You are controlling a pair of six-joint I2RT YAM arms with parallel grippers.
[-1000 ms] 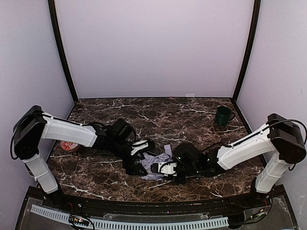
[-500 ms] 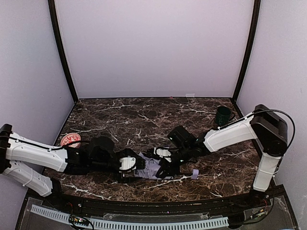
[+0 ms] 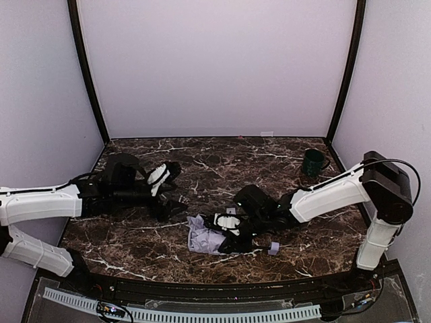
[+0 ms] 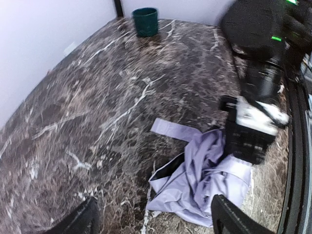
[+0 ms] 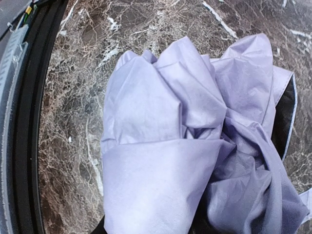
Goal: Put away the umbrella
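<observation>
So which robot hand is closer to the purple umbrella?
Right. The right gripper is clamped on the umbrella; the left gripper hangs open, apart from it, farther back and left.

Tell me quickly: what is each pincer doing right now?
Left pincer: open, holding nothing.
Right pincer: closed on the umbrella, gripping its bunched fabric.

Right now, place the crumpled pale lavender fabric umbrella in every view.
Top external: crumpled pale lavender fabric umbrella, low centre.
Left wrist: umbrella, lower right.
Right wrist: umbrella fills the frame.
Shared landmark: black front table rail, at bottom, right edge, left edge respectively.
</observation>
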